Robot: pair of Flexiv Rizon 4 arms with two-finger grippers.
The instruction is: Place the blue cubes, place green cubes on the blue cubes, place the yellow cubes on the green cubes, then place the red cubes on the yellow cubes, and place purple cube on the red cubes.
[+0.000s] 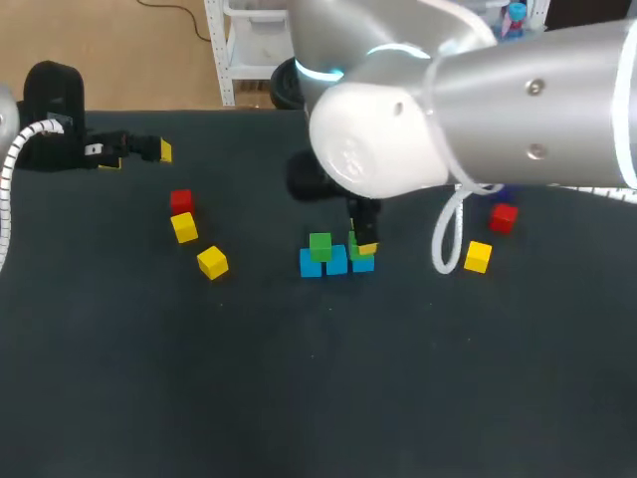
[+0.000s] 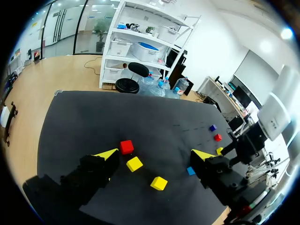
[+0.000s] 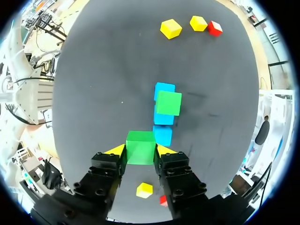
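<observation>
Three blue cubes [image 1: 336,263] lie in a row at the table's middle, and one green cube [image 1: 319,245] rests on the left pair. My right gripper [image 1: 362,245] is shut on a second green cube [image 3: 140,147], just above the right-hand blue cube [image 3: 162,135]. My left gripper [image 2: 154,157] stands open with nothing in it at the far left [image 1: 149,149]. Left of the row lie a red cube [image 1: 180,200] and two yellow cubes [image 1: 184,228] [image 1: 212,262]. To the right lie a yellow cube [image 1: 478,256] and a red cube [image 1: 504,217]. The purple cube [image 2: 213,127] is beyond them.
The big right arm [image 1: 478,110] hides the far middle and right of the black table [image 1: 318,398]. Its white cable [image 1: 448,239] loops down beside the right yellow cube.
</observation>
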